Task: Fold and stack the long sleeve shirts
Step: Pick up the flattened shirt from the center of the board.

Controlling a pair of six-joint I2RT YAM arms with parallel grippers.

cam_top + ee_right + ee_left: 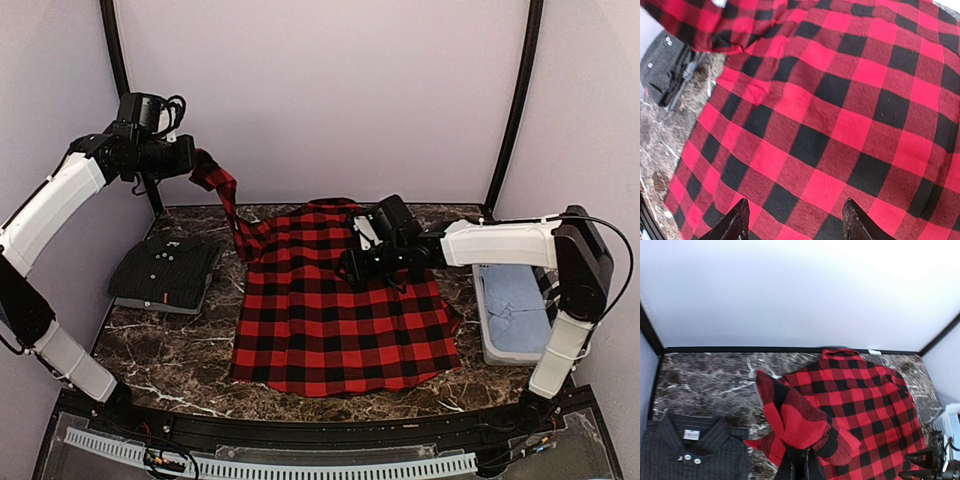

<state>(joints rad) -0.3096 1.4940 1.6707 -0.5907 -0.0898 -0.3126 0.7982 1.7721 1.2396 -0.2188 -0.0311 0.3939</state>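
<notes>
The red-and-black check long sleeve shirt lies spread flat on the marble table, collar toward the back wall. My left gripper is raised high at the back left and shut on the cuff of the shirt's left sleeve, which stretches up from the table. In the left wrist view the bunched cuff covers the gripper. My right gripper hovers open just above the shirt's upper middle; both fingertips frame bare check cloth. The dark charcoal shirt lies folded at the left.
A white bin holding light blue cloth stands at the table's right edge. Black frame posts rise at the back corners before the pale wall. Bare marble shows in front of the folded shirt.
</notes>
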